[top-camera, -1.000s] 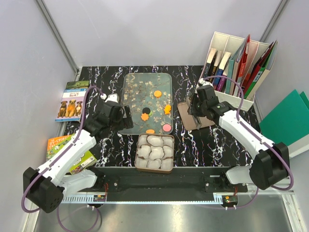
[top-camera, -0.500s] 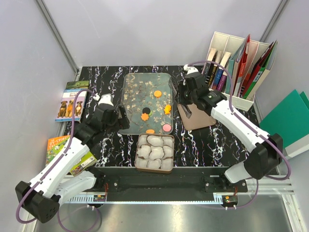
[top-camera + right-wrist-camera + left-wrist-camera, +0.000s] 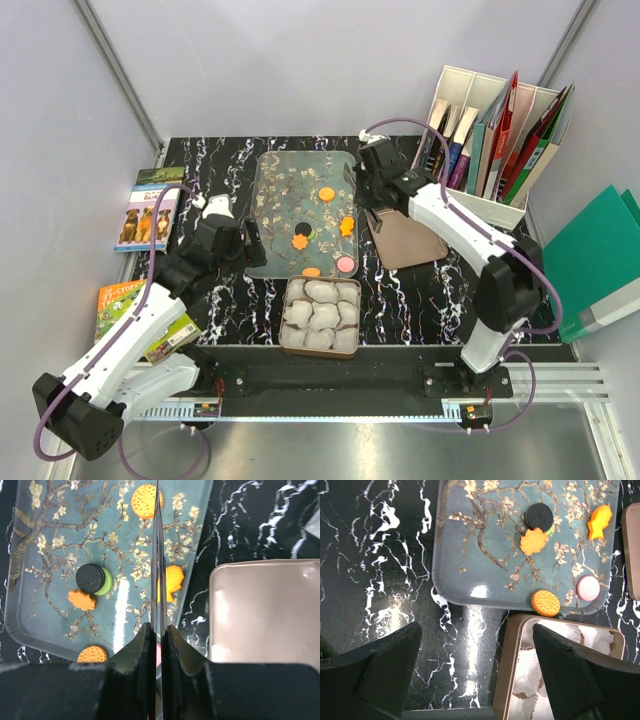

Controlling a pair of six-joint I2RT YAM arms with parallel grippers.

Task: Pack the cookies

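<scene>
Right gripper [image 3: 366, 190] has swung from the tan lid [image 3: 265, 610] over the blossom tray [image 3: 470, 555]. Its fingers are nearly together on a thin, flat thing, probably aiming at the orange fish cookie [image 3: 172, 582]. Left gripper [image 3: 475, 630] hovers wide open and holds nothing.

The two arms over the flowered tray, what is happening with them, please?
The arms are set to pack toy cookies, but no cookie is held. The cookies all lie on the blossom tray. None is in the tin, where only white paper cups show. The right gripper hangs over the tray's right side by the fish-shaped cookie, jaws together, a thin, flat thing between them. The left gripper is wide open above the table, near the tray's corner and the tin.
</scene>
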